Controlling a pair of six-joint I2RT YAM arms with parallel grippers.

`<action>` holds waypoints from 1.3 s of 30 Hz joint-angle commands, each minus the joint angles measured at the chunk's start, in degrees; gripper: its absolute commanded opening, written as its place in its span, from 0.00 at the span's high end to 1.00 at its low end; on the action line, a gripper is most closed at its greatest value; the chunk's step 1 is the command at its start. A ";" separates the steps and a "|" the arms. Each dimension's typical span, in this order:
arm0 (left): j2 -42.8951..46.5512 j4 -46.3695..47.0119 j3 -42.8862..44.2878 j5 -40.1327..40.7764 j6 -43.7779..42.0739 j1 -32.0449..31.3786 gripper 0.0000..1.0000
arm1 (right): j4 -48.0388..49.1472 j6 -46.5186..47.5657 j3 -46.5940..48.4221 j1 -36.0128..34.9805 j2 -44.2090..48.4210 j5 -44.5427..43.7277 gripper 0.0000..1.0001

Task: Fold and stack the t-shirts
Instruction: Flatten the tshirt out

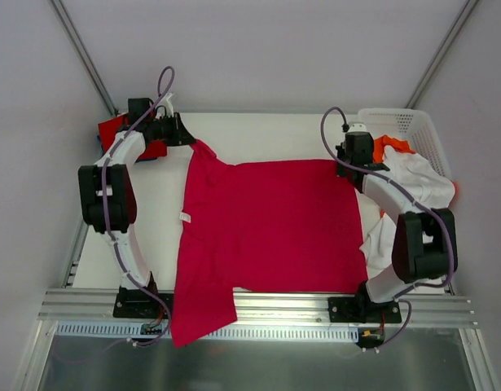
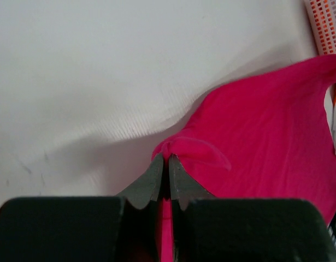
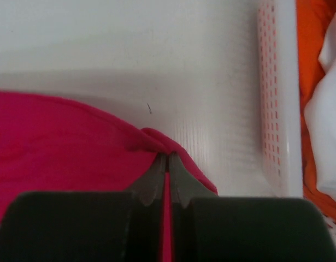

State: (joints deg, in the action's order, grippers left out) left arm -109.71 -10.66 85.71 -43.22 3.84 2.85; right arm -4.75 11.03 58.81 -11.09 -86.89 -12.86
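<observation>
A large crimson-pink t-shirt (image 1: pixel 266 228) lies spread over the white table, its lower left part hanging over the front rail. A small white neck tag (image 1: pixel 185 217) shows on its left edge. My left gripper (image 1: pixel 187 135) is shut on the shirt's far left corner; the pinched cloth (image 2: pixel 192 150) bunches at its tips (image 2: pixel 166 158). My right gripper (image 1: pixel 345 169) is shut on the far right corner (image 3: pixel 157 143), tips (image 3: pixel 167 156) pinching the edge. A red shirt (image 1: pixel 118 130) lies at the far left, behind the left arm. White (image 1: pixel 421 181) and orange (image 1: pixel 390 145) shirts sit at the basket.
A white plastic lattice basket (image 1: pixel 406 122) stands at the far right corner; its wall (image 3: pixel 274 93) is close beside the right gripper. The white shirt drapes out of it over the table's right edge, under the right arm. A metal rail (image 1: pixel 258 305) runs along the front.
</observation>
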 commanded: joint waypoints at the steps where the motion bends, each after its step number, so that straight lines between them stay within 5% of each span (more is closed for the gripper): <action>1: -8.39 2.22 9.35 -10.74 0.29 -0.57 1.00 | 4.14 0.66 6.49 0.19 -4.24 3.11 1.00; 16: -32.14 2.13 39.34 -12.15 6.44 4.88 1.00 | 4.05 2.51 26.17 0.19 -25.24 -0.92 1.00; 29: -38.38 2.74 44.63 -7.14 6.97 7.87 0.98 | 3.17 2.25 28.91 2.74 -28.15 -12.71 0.99; 31: -38.91 2.92 45.33 -5.83 8.20 8.57 0.80 | 3.08 1.72 29.08 3.18 -28.77 -12.89 0.99; 32: -39.17 3.01 45.42 -4.60 8.55 8.75 0.46 | 2.47 1.54 29.78 3.27 -29.47 -13.15 0.99; 34: -38.91 3.01 45.25 -0.57 9.70 9.62 0.09 | 0.46 0.93 31.45 3.36 -30.52 -15.95 0.95; 35: -38.13 2.83 44.98 0.93 9.61 9.80 0.01 | -1.73 -0.03 32.33 3.36 -31.66 -16.92 0.83; 37: -36.63 2.92 43.32 4.09 9.52 10.85 0.01 | -2.80 -0.48 34.18 3.36 -32.64 -19.21 0.63; 38: -34.80 3.01 42.79 4.98 9.78 11.21 0.01 | -2.80 -0.74 34.27 3.36 -32.90 -19.48 0.33; 39: -33.74 3.01 41.39 5.86 10.14 11.47 0.01 | -2.80 -1.09 34.10 3.45 -33.25 -20.44 0.15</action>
State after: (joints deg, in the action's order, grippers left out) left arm -148.92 -8.91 128.09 -43.11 13.15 12.32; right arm -5.52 10.72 90.54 -7.73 -119.39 -28.08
